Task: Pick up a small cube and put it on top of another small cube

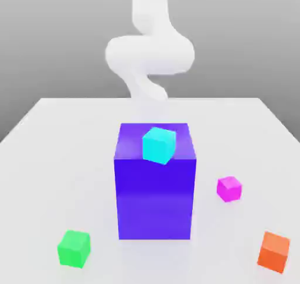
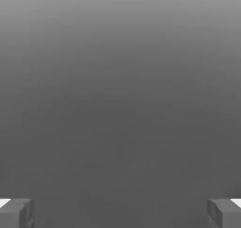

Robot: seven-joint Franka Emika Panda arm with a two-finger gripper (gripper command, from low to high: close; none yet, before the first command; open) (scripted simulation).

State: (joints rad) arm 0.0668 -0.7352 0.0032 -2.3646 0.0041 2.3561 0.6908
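I had the claw [image 2: 121, 214] spread, empty; from the arm [image 1: 149, 54], the magenta cube [image 1: 229, 188] lay toward the tabletop's [image 1: 64, 171] near edge, on the exterior view's right.

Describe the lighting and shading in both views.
Exterior view: bright, even light; the white arm looks washed out, the big block's top paler than its front. Hand view: dim grey, lighter toward one edge, the gripper's open fingers mostly dark grey.

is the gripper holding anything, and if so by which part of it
Nothing is held: in the hand view the gripper stands open, with nothing between its fingers.
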